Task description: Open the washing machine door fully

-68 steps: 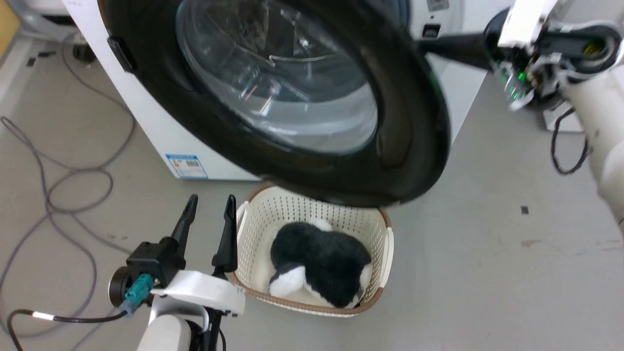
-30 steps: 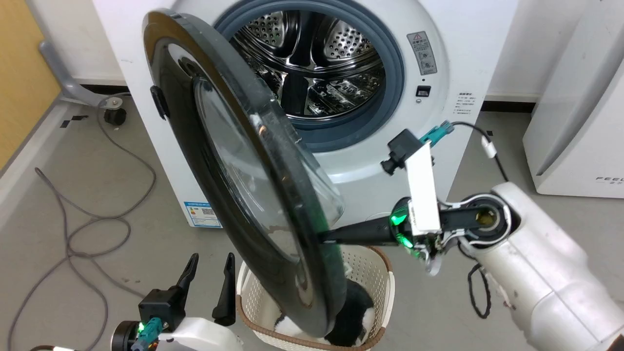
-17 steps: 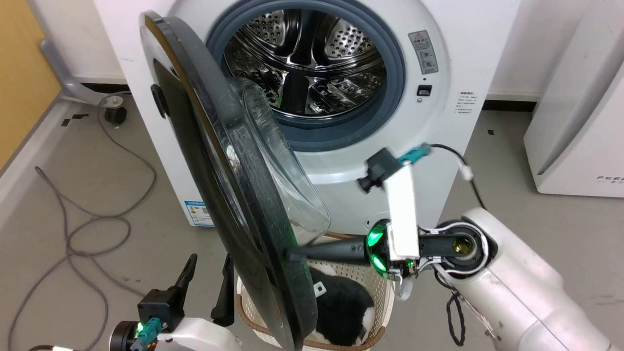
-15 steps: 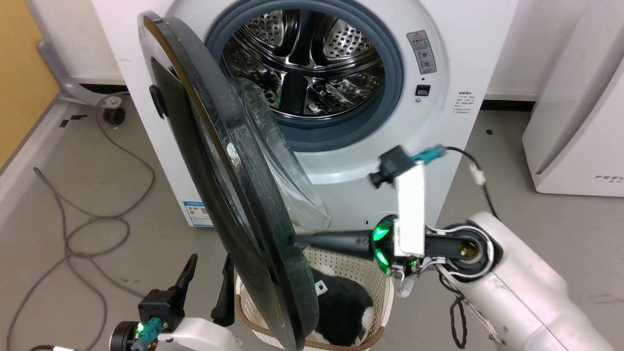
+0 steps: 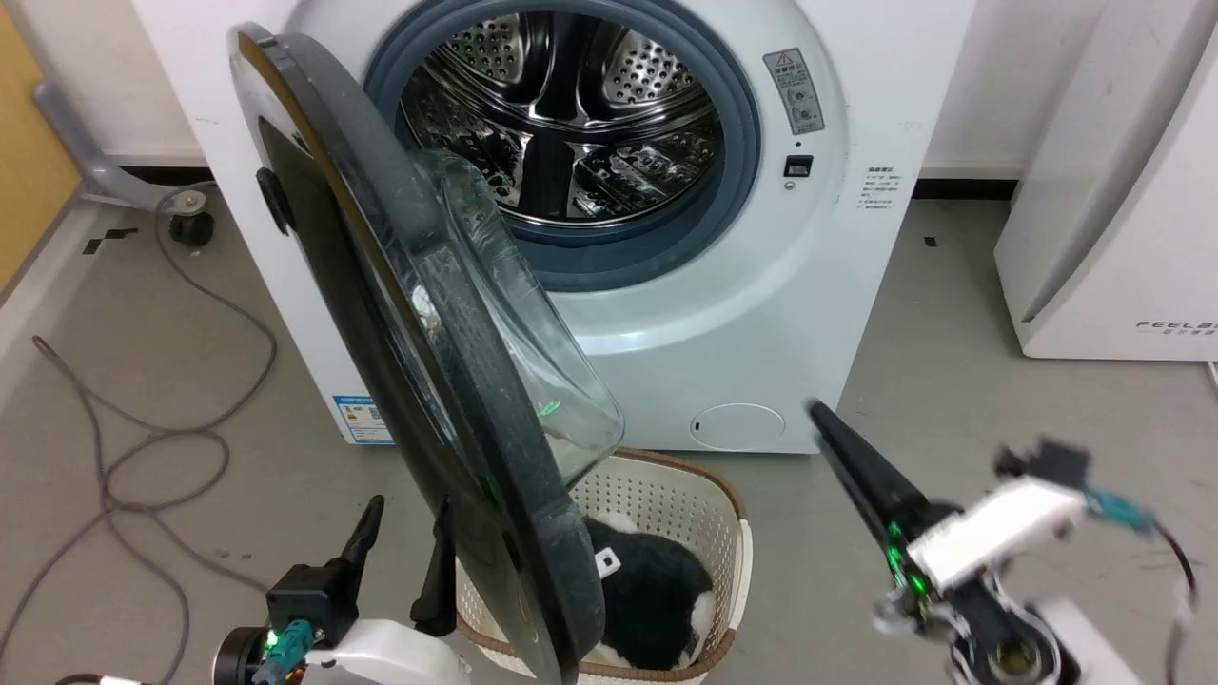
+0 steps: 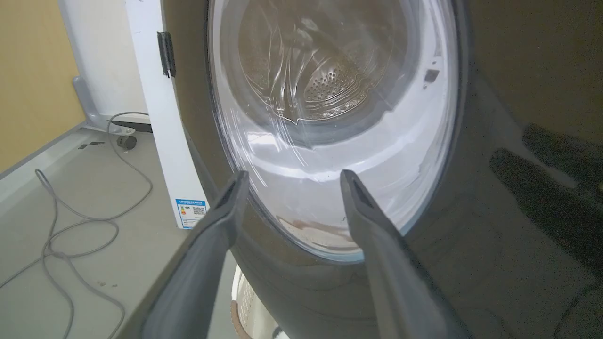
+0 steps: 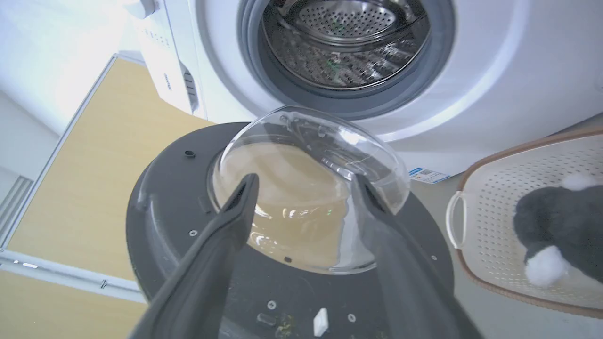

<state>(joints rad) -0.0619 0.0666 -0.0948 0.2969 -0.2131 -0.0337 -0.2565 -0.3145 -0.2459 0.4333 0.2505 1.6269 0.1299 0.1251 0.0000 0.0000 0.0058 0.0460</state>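
A pale basket [image 5: 666, 490] sits on the floor before the washing machine [image 5: 761, 314], and a fluffy black and white toy [image 5: 647, 590] lies in it. The washing machine door [image 5: 409, 314] stands swung out from the machine's left side, its low edge over the basket. The left wrist view shows the door's black outside behind the left gripper [image 6: 293, 176], while the right wrist view shows its grey inside and glass bowl behind the right gripper [image 7: 305, 181]; both grippers are spread apart and hold nothing.
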